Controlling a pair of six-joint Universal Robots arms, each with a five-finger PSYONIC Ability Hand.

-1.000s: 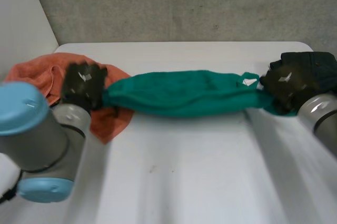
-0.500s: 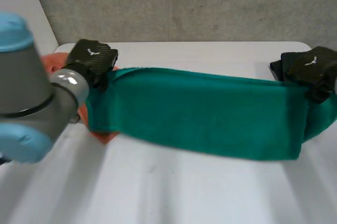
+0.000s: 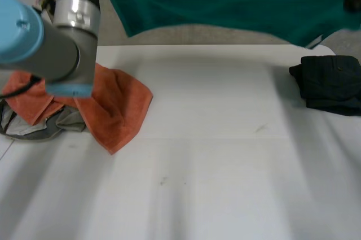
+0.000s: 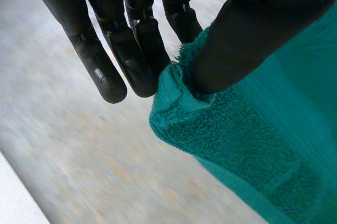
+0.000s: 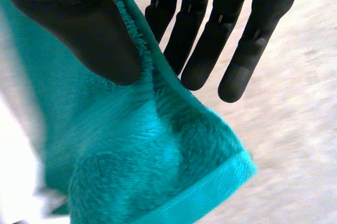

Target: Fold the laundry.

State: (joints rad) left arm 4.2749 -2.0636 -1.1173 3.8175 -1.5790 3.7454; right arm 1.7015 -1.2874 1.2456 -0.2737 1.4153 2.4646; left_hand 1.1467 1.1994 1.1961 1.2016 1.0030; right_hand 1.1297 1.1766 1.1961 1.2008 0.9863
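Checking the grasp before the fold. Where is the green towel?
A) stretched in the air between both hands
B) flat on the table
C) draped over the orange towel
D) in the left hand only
A: the green towel spans above the table, left hand and right hand each pinching an end.

Deep looped terry on the green towel point(image 4: 253, 145), fuzzy and matt, with a flatter, smoother woven band along the hem. Similar soft towelling on the orange towel point(image 3: 115, 110). Matt black skin on the left hand point(image 4: 131, 50) and the right hand point(image 5: 205, 50). Smooth matt white on the table point(image 3: 214, 183). Rough, speckled grey on the wall point(image 3: 225, 35). Smooth grey, perhaps metal, on the left arm point(image 3: 62, 53), with a glossy light-blue plastic cap point(image 3: 17, 31). Dark matt fabric in the folded black cloth point(image 3: 330, 84).
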